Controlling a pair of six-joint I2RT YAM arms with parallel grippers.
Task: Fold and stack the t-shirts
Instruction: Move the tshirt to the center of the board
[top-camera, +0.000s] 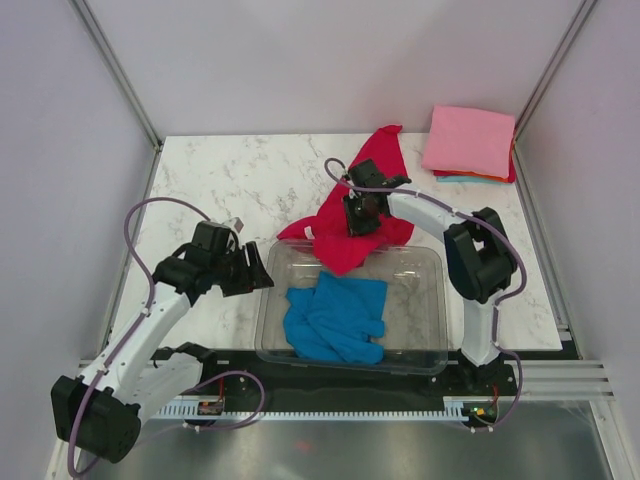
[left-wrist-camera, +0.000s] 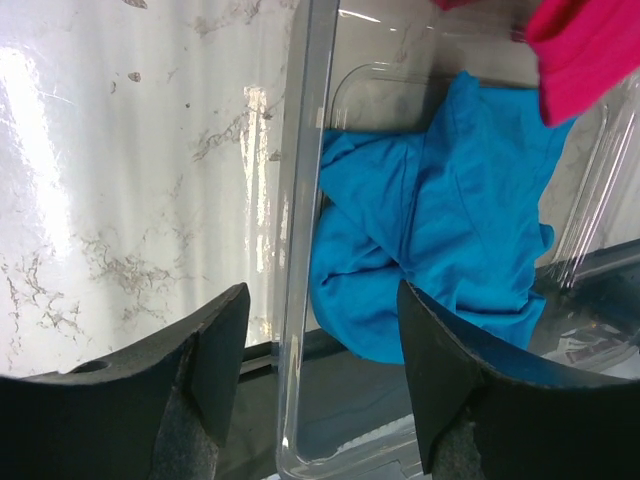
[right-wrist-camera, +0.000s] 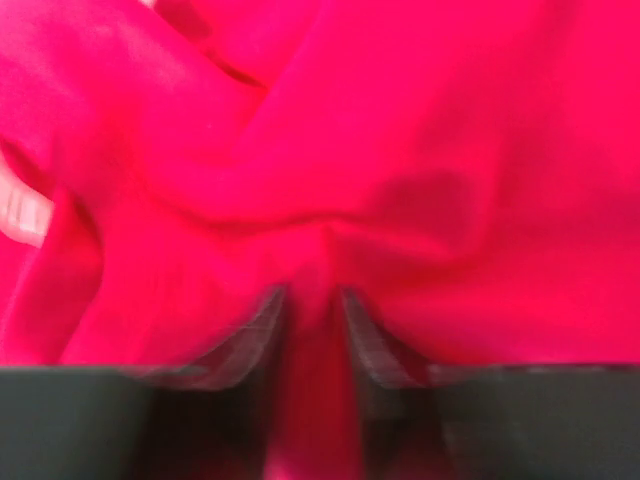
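The crimson red t-shirt (top-camera: 352, 214) hangs crumpled over the far rim of the clear tub (top-camera: 420, 352) and trails onto the table. My right gripper (top-camera: 357, 220) is shut on a fold of it; red cloth (right-wrist-camera: 320, 150) fills the right wrist view and is pinched between the fingers (right-wrist-camera: 365, 335). The bright blue t-shirt (top-camera: 335, 318) lies crumpled inside the tub and shows in the left wrist view (left-wrist-camera: 450, 220). My left gripper (top-camera: 258, 268) is open, its jaws on either side of the tub's left wall (left-wrist-camera: 300, 300). A folded light pink t-shirt (top-camera: 468, 140) tops a stack at the far right, with orange and teal edges beneath.
White walls with metal posts bound the marble table (top-camera: 230, 180) at left, right and back. A black rail (top-camera: 350, 385) runs along the near edge below the tub.
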